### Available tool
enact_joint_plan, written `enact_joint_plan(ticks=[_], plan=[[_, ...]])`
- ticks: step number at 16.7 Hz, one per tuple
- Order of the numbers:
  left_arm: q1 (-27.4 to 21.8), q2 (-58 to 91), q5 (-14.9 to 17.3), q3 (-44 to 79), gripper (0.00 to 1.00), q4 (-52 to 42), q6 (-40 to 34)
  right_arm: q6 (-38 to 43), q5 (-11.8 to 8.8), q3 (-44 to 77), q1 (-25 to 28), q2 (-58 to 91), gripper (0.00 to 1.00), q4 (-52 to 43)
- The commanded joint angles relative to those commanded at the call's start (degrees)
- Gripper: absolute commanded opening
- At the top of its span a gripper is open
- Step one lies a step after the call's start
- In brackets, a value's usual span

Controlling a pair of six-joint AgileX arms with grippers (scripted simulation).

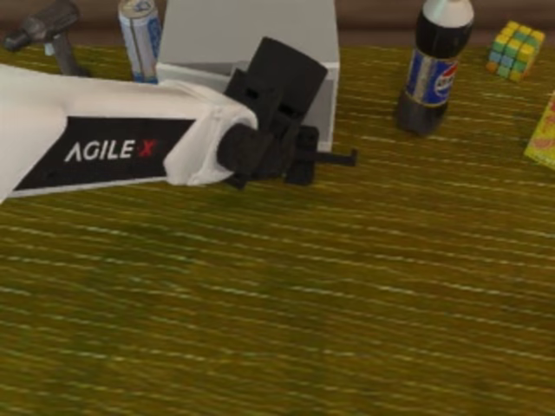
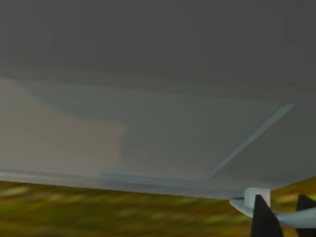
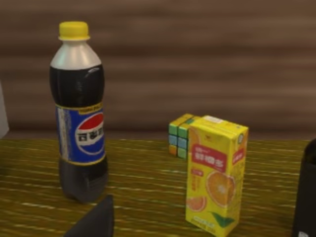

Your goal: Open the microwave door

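The light grey-white microwave [image 1: 251, 30] stands at the back of the table, left of centre. My left arm reaches in from the left, and its gripper [image 1: 334, 158] is at the microwave's front right corner, covering most of the front from above. In the left wrist view the microwave door [image 2: 163, 128] fills the picture, a pale grey panel with a darker window. A pale curved handle [image 2: 256, 195] juts out at its edge. My left gripper [image 2: 285, 219] is shut on this handle, one dark fingertip on each side. My right gripper [image 3: 202, 217] is open and holds nothing; the top view does not show it.
A dark cola bottle [image 1: 434, 69] stands right of the microwave. A colour cube [image 1: 515, 50] and a yellow juice box [image 1: 542, 130] lie at the far right. A can [image 1: 141, 39] and a grey drill [image 1: 48, 30] are at the back left.
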Motion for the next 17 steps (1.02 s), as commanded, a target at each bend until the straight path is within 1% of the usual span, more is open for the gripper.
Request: enact_joint_plan(ticks=[4,9,17], plan=[[-0.4,0.0,0.5,0.1,0.00,0.1,-0.1,0.0,0.0,0.0,0.0,0.0,1.00,0.0],[0.5,-1.5,1.7,-2.3,0.00,1.3,2.2,0.0,0.0,0.0,0.0,0.0,1.00,0.0],[0.5,-1.5,1.7,-2.3,0.00,1.3,2.2,0.0,0.0,0.0,0.0,0.0,1.00,0.0]])
